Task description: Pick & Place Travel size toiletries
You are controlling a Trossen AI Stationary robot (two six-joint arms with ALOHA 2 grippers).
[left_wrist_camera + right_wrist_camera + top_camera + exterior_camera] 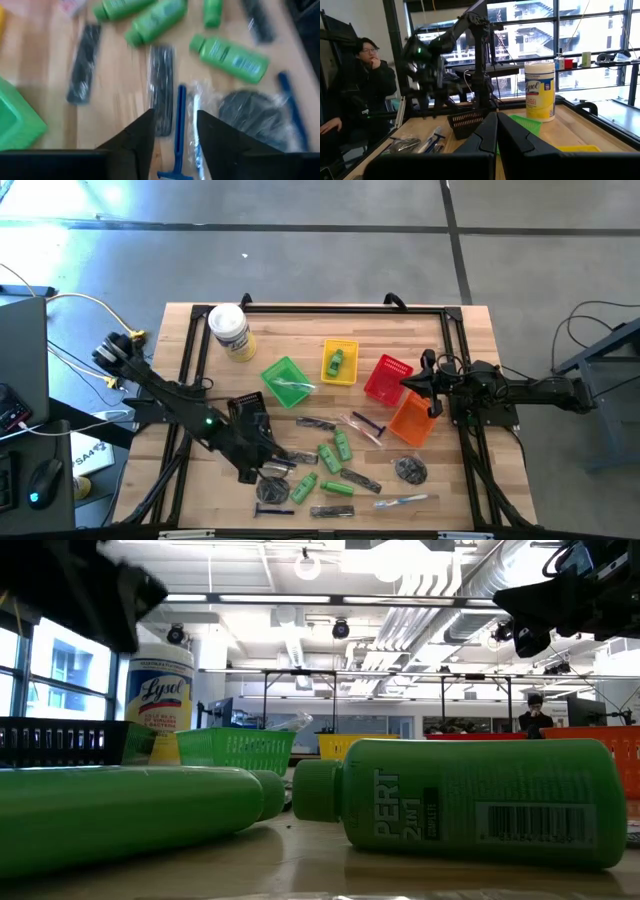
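The toiletries lie loose on the near half of the wooden table: green bottles (335,452), dark combs (315,423), grey discs (410,470), razors (368,423) and a clear-wrapped piece (405,500). My left gripper (268,465) hovers open over the left part of this pile. In its wrist view the open gripper (175,132) stands above a blue razor handle (179,120) and a clear-wrapped piece (196,125), with a dark comb (162,95) just beyond. My right gripper (430,390) waits shut (496,131) above the red and orange baskets.
Small mesh baskets stand mid-table: green (287,380) with a clear piece inside, yellow (339,363) with a green bottle, red (388,377), orange (411,420) and black (248,412) beside my left arm. A Lysol jar (230,330) stands at the far left. A person (355,90) sits beyond the table.
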